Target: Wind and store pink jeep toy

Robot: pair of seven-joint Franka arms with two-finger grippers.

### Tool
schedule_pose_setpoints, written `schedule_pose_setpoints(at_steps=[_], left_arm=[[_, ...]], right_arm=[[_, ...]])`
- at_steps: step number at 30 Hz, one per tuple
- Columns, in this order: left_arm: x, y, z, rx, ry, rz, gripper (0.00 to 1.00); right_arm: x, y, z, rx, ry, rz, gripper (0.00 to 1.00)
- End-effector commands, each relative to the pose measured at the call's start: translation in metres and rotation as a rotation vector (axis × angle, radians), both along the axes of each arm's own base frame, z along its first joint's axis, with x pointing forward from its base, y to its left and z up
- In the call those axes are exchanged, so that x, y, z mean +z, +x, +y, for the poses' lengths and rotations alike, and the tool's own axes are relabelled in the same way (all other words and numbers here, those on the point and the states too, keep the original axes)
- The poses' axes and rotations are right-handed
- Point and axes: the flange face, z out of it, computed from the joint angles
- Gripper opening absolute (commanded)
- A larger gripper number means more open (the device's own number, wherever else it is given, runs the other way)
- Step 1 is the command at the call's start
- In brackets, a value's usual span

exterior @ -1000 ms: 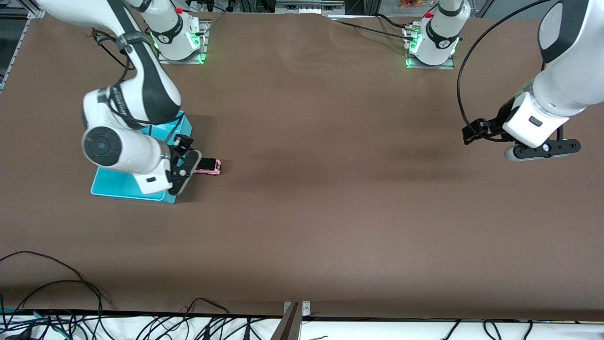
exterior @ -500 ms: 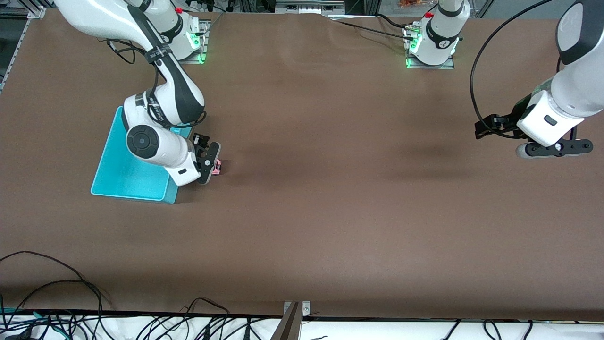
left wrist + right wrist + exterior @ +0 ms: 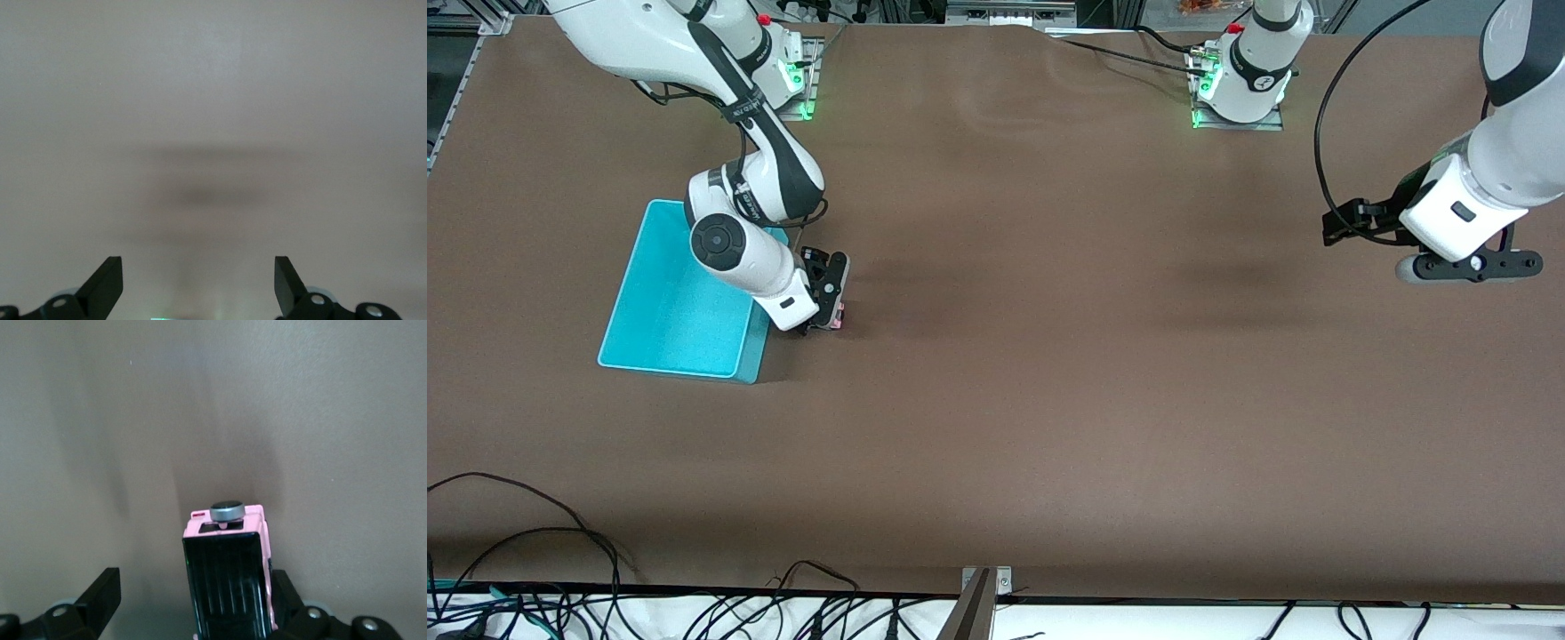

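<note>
My right gripper (image 3: 829,307) is low over the brown table (image 3: 1049,356), just beside the open cyan plastic bin (image 3: 676,302), on the side of the bin toward the left arm's end. The small light-pink jeep toy with a black ribbed roof panel (image 3: 230,577) sits between my two black fingers (image 3: 100,597) — in the right wrist view the fingers stand spread, one close against the toy's side, the other apart from it. A round grey spare wheel (image 3: 227,511) is at one end of the toy. The toy rests on the table, outside the bin. My left gripper (image 3: 1467,267) waits in the air above bare table at the left arm's end — its fingers (image 3: 107,287) spread wide, holding nothing.
</note>
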Motion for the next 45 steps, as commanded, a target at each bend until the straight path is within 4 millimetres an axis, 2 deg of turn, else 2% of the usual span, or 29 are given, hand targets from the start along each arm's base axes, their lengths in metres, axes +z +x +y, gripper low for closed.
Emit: schedule_pose_setpoints(at_steps=[1, 5, 8, 9, 11, 12, 14, 15, 18, 22, 24, 27, 30, 34, 39, 45], left_arm=[[0.025, -0.014, -0.006, -0.026, -0.014, -0.011, 1.00], [0.028, -0.014, -0.006, -0.028, -0.015, -0.018, 1.00], [0.039, -0.013, -0.005, -0.026, -0.019, -0.042, 1.00], [0.038, -0.012, -0.005, -0.028, -0.021, -0.039, 1.00], [0.035, -0.011, -0.007, -0.032, -0.023, -0.034, 1.00], [0.033, -0.010, -0.008, -0.035, -0.031, -0.029, 1.00], [0.033, -0.010, -0.011, -0.032, -0.052, -0.026, 1.00], [0.034, -0.010, -0.009, -0.030, -0.057, -0.028, 1.00], [0.034, -0.010, -0.007, -0.027, -0.060, -0.029, 1.00], [0.035, -0.008, -0.002, -0.018, -0.059, -0.036, 1.00], [0.029, -0.005, 0.000, -0.016, -0.056, -0.028, 1.00], [0.034, 0.000, 0.002, -0.011, -0.062, -0.042, 1.00], [0.028, 0.010, 0.009, 0.000, -0.060, -0.037, 1.00], [0.037, 0.012, 0.010, 0.001, -0.069, -0.056, 1.00], [0.039, 0.013, 0.009, 0.000, -0.066, -0.061, 1.00], [0.040, 0.012, 0.008, -0.003, -0.065, -0.063, 1.00]], right_arm=[[0.004, -0.007, -0.006, 0.057, -0.026, -0.031, 1.00], [0.003, -0.007, -0.006, 0.083, -0.043, -0.039, 0.89], [0.002, -0.005, -0.007, 0.097, -0.050, -0.048, 0.77], [0.001, -0.006, -0.007, 0.100, -0.051, -0.050, 0.69], [0.002, -0.005, -0.006, 0.110, -0.056, -0.055, 0.45], [0.002, -0.005, -0.006, 0.116, -0.058, -0.056, 0.36], [0.003, -0.003, -0.006, 0.115, -0.058, -0.061, 0.21], [0.004, -0.002, -0.006, 0.114, -0.058, -0.062, 0.17], [0.011, 0.001, -0.003, 0.114, -0.054, -0.077, 0.12], [0.030, 0.015, 0.001, 0.107, -0.046, -0.116, 0.12], [0.041, 0.021, 0.003, 0.108, -0.042, -0.139, 0.12], [0.064, 0.031, 0.005, 0.101, -0.046, -0.155, 0.12], [0.085, 0.042, 0.006, 0.093, -0.061, -0.141, 0.12], [0.124, 0.061, 0.002, 0.078, -0.092, -0.096, 0.12], [0.169, 0.075, -0.016, 0.035, -0.137, -0.014, 0.12], [0.223, 0.070, -0.064, 0.006, -0.139, 0.026, 0.12]])
